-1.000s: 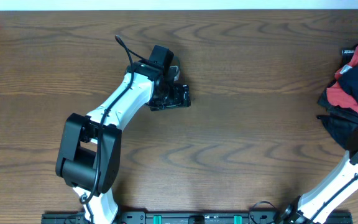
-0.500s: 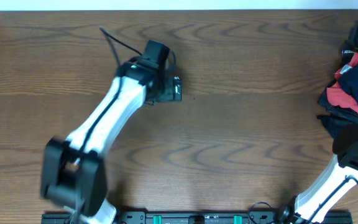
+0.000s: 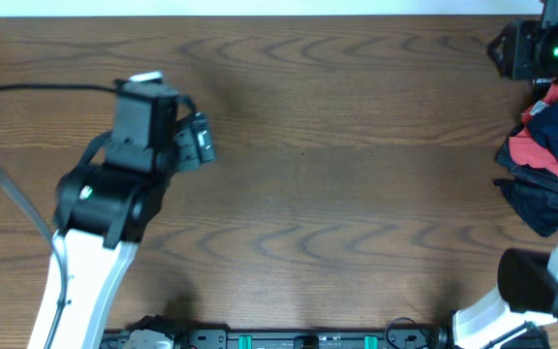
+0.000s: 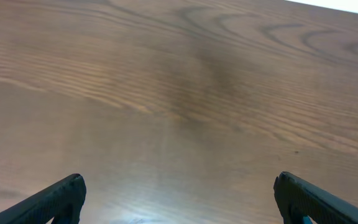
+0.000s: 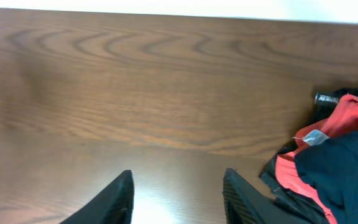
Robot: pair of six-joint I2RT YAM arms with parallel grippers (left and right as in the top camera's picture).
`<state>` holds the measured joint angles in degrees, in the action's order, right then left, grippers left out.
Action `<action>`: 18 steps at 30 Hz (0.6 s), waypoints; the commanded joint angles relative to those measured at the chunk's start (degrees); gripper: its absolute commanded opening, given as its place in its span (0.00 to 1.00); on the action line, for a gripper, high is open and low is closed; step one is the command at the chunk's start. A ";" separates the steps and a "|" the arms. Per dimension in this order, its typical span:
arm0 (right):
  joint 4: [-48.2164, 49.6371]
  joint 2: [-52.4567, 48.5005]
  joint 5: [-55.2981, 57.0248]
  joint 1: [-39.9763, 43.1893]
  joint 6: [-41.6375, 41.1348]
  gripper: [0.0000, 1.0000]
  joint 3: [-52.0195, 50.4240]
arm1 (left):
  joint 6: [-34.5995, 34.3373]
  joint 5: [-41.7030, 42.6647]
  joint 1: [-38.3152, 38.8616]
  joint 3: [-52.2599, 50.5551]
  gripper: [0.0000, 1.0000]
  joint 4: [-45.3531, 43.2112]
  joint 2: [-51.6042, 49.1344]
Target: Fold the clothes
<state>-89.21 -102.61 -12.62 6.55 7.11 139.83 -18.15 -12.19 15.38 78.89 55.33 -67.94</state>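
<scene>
Lying in a crumpled heap at the right edge of the table (image 3: 356,194), the clothes (image 3: 550,145) show dark navy fabric bunched with red. They are unfolded, and neither gripper touches them. The right gripper (image 5: 178,174) hangs over bare wood near the far right corner, just beyond the heap. Its jaws stand partly apart with nothing between them. In the right wrist view the clothes lie off to one side of the fingers (image 5: 114,199), with a small white tag (image 5: 314,138) showing on the red cloth. The left gripper (image 4: 179,180) is well apart from the clothes, over the left part of the table — its jaws spread wide, only wood grain between them.
</scene>
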 commanded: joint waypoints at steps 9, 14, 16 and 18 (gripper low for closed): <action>-3.67 6.51 8.09 -10.38 1.36 0.49 0.31 | -0.04 -8.48 -1.01 0.96 0.98 4.68 8.24; -7.13 10.21 10.14 -12.00 0.11 0.60 0.31 | 0.37 -9.73 -1.01 0.96 0.98 4.85 11.10; -8.09 11.76 10.34 -12.15 -0.79 0.66 0.31 | 0.35 -11.47 -1.01 0.96 0.98 4.85 12.13; -8.07 13.70 10.56 -12.20 -2.40 0.73 0.31 | 0.37 -11.91 -1.01 0.96 0.98 4.85 13.25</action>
<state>-97.06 -92.09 -3.86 -5.21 6.66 139.79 -18.13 -21.17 14.70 78.89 60.01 -56.21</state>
